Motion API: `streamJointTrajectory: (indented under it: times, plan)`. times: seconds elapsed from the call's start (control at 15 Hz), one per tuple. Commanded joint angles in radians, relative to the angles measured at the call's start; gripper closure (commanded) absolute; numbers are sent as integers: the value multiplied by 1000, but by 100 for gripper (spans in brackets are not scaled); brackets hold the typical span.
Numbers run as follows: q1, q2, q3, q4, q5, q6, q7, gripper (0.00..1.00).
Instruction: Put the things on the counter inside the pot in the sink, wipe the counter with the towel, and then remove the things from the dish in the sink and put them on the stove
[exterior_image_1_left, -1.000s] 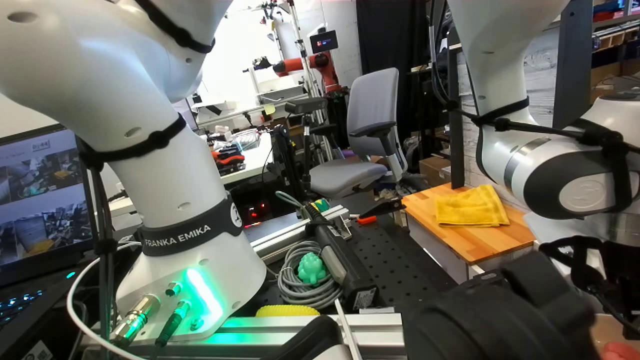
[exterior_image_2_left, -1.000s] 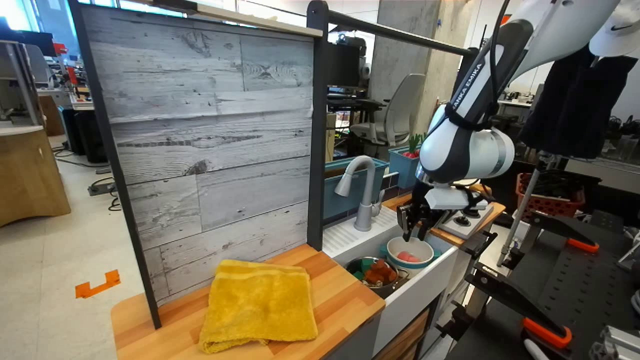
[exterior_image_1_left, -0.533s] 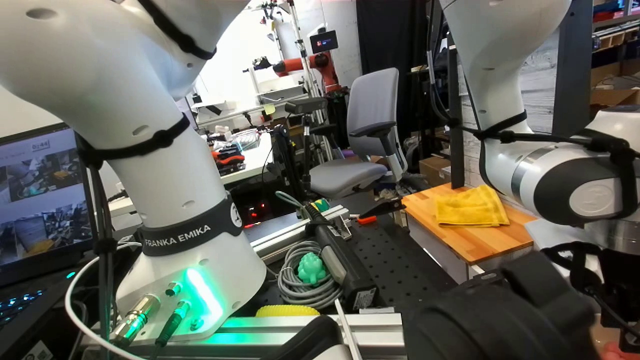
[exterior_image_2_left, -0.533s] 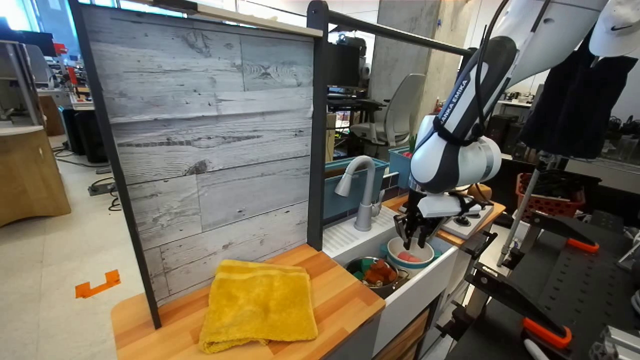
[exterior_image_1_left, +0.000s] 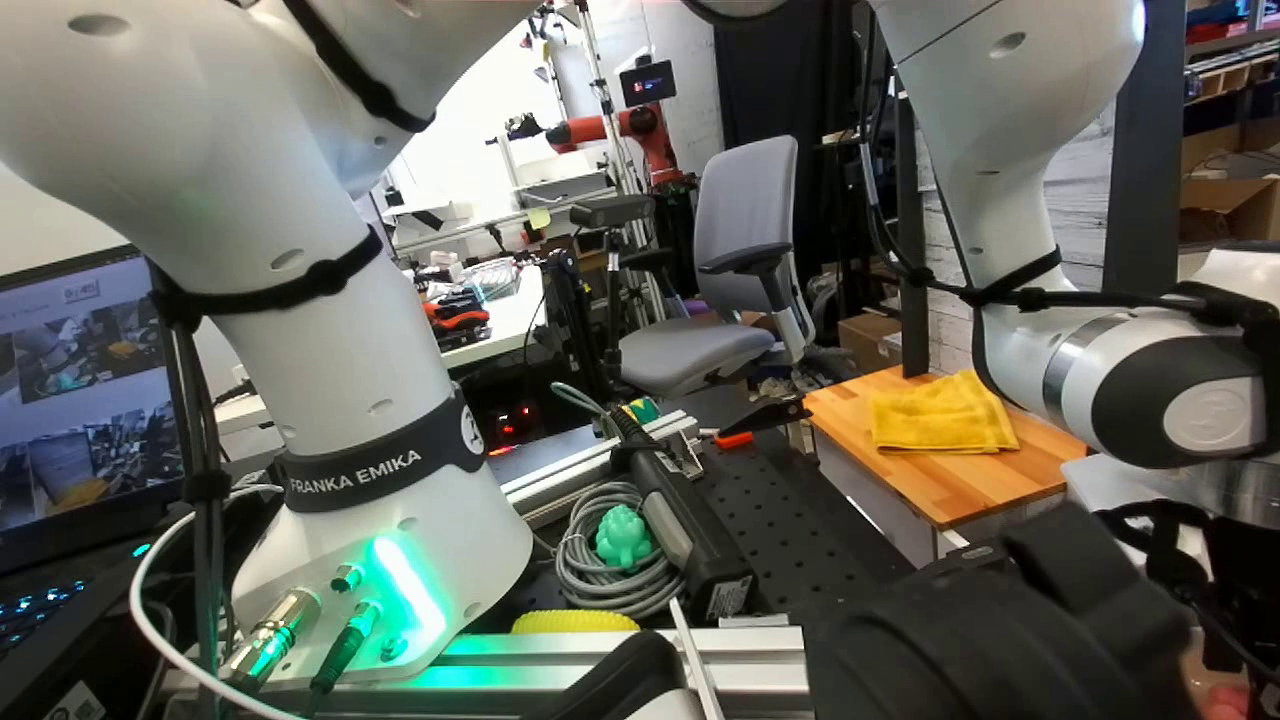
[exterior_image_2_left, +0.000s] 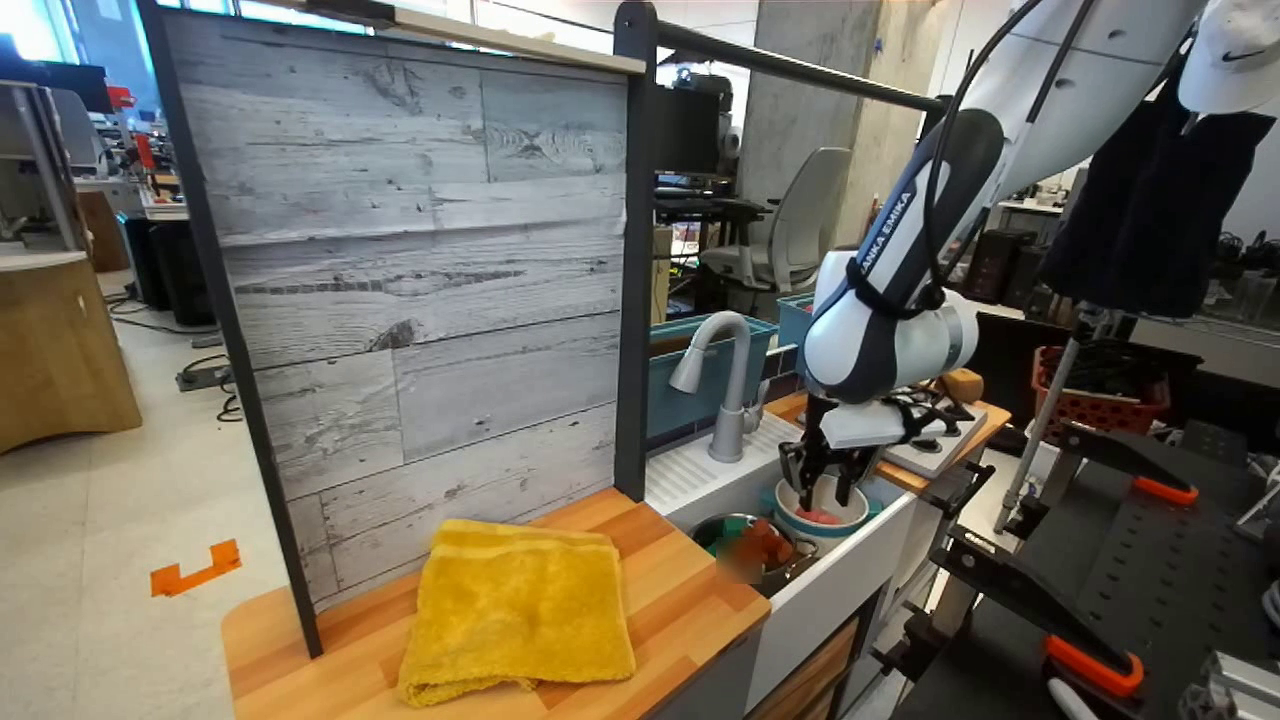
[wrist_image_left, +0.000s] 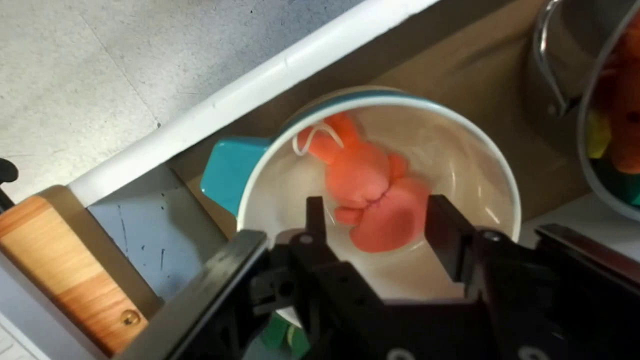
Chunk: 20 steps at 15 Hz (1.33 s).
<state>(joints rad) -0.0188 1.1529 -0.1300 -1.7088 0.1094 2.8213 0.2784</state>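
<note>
Closest to you in the wrist view, your jaws stand spread and released, with the pink toy (wrist_image_left: 371, 181) showing between them; whether either tip touches it, you cannot tell. The toy lies in the teal-handled pot (wrist_image_left: 375, 101), which stands in the sink (exterior_image_2_left: 845, 585). Just beside it you have the metal pot (wrist_image_left: 584, 125), with an orange toy (wrist_image_left: 627, 115) and a green piece (exterior_image_2_left: 735, 526) inside. Past the sink, in an exterior view, you see the stove (exterior_image_2_left: 955, 447). Farther from the jaws, in both exterior views, your worktop (exterior_image_2_left: 685, 595) carries the folded yellow towel (exterior_image_2_left: 520, 600), near the upright plank panel (exterior_image_2_left: 420, 280).
</note>
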Motion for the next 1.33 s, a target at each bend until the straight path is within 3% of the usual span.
streamJointTrajectory:
  times: [0.0, 0.13, 0.27, 0.4, 0.47, 0.53, 0.6, 0.73, 1.13, 1.27]
  plan:
    - [34, 50, -31, 63, 10, -28, 36, 44]
    - [44, 73, -40, 81, 11, -13, 53, 40]
    - [57, 97, -51, 101, 12, -8, 73, 16]
    - [67, 117, -60, 121, 12, -14, 87, 3]
    - [71, 125, -61, 128, 12, -13, 93, 3]
    - [77, 135, -66, 135, 11, -11, 100, 22]
    - [86, 144, -74, 141, 7, -6, 104, 33]
    - [92, 155, -80, 153, 8, -12, 110, 40]
    - [84, 141, -70, 159, 13, -21, 111, 87]
    - [67, 113, -55, 139, 15, -22, 93, 98]
